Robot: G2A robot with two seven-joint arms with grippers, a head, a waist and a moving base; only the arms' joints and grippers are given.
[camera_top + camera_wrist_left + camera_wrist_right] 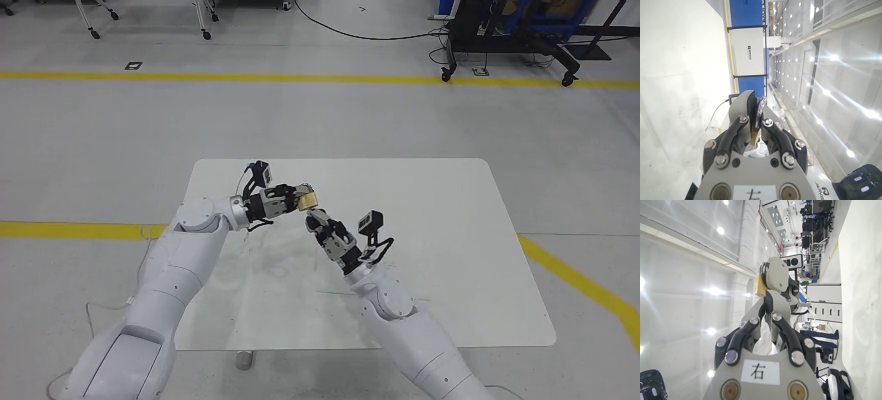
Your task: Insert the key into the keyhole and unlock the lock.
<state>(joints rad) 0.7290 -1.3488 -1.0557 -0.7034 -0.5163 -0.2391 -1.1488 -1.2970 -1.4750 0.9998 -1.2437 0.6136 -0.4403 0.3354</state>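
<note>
Above the white table, top view: left tool held the brass lock aloft, right tool just beside it. Left wrist view: fingers clamped on the lock's shackle. Right wrist view: right fingers pressed together (key not discernible), tips at the lock's end opposite the shackle.

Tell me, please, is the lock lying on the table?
No, the left claw holds the lock in the air above the table.
</note>
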